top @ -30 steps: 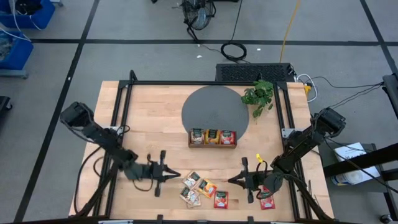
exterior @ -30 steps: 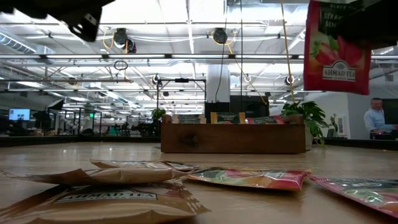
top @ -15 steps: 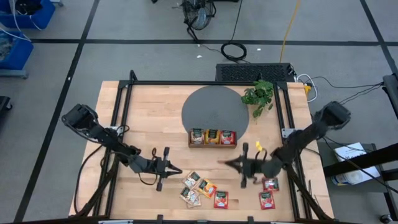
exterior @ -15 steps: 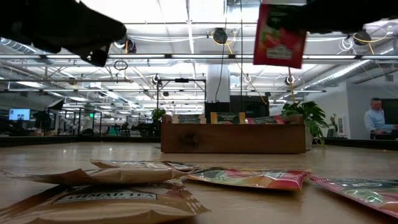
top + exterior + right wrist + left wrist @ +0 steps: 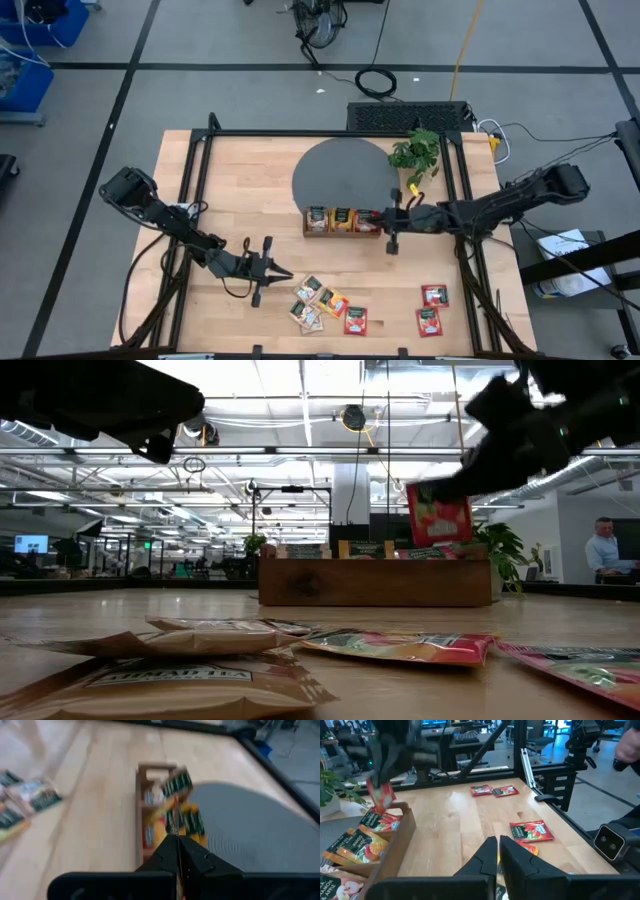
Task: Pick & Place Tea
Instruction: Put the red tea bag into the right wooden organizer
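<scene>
A wooden tray (image 5: 342,233) with three slots holds beige-green, orange-yellow and red tea sachets standing on edge. My right gripper (image 5: 378,218) hovers over its right slot, shut on a red sachet (image 5: 438,520). Several loose sachets (image 5: 320,300) lie flat near the front edge. Two red ones (image 5: 431,308) lie further right. My left gripper (image 5: 290,275) is left of the loose group, well above the table, shut but for a thin slit, with nothing between its fingers (image 5: 512,855). My right gripper pinches the red sachet's top edge (image 5: 435,490) between its two fingers. The fingers come roughly level from the table's right side. The sachet hangs upright below them, its lower edge just above the tray's right slot; whether it touches the sachets there, I cannot tell.
A grey round mat (image 5: 345,175) lies behind the tray, with a small green plant (image 5: 418,152) at its right. Black frame rails (image 5: 200,180) run along the table's sides. A person (image 5: 605,550) sits in the room far beyond the table.
My right gripper has carried the red sachet from the near right of the table toward the far edge, to above the tray's right slot. The sachet has stayed hanging upright. My left gripper has sunk a little.
</scene>
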You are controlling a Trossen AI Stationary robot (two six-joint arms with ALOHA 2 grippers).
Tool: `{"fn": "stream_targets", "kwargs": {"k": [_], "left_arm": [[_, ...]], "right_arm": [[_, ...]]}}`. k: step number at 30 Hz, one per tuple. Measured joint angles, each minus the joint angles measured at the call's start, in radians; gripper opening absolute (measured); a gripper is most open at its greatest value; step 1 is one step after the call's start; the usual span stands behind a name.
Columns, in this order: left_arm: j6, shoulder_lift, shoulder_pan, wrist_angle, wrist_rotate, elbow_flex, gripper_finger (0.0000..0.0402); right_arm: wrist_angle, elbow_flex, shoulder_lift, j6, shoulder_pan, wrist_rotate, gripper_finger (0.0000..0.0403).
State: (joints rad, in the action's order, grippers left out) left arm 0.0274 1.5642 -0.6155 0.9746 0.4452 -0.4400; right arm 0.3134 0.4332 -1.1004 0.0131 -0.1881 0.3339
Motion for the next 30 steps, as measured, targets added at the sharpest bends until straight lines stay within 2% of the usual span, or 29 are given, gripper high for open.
{"fn": "stream_targets", "kwargs": {"k": [4,8,19,25,30], "left_arm": [[-0.007,0.0,0.0,-0.001,0.0,0.0,0.0041],[-0.007,0.0,0.001,-0.007,0.001,0.0,0.0036],[0.015,0.0,0.032,-0.004,0.002,0.0,0.0004],[0.046,0.0,0.039,-0.014,0.003,0.0,0.0029],[0.035,0.0,0.039,-0.014,0.003,0.0,0.0045]], "right_arm": [[0.104,-0.07,0.0,-0.01,0.044,-0.06,0.0],[0.183,-0.113,-0.022,-0.034,0.082,-0.128,0.0],[0.266,-0.116,-0.159,-0.05,0.098,-0.129,0.0],[0.3,-0.116,-0.222,-0.052,0.097,-0.121,0.0],[0.313,-0.116,-0.226,-0.054,0.097,-0.097,0.0003]]}}
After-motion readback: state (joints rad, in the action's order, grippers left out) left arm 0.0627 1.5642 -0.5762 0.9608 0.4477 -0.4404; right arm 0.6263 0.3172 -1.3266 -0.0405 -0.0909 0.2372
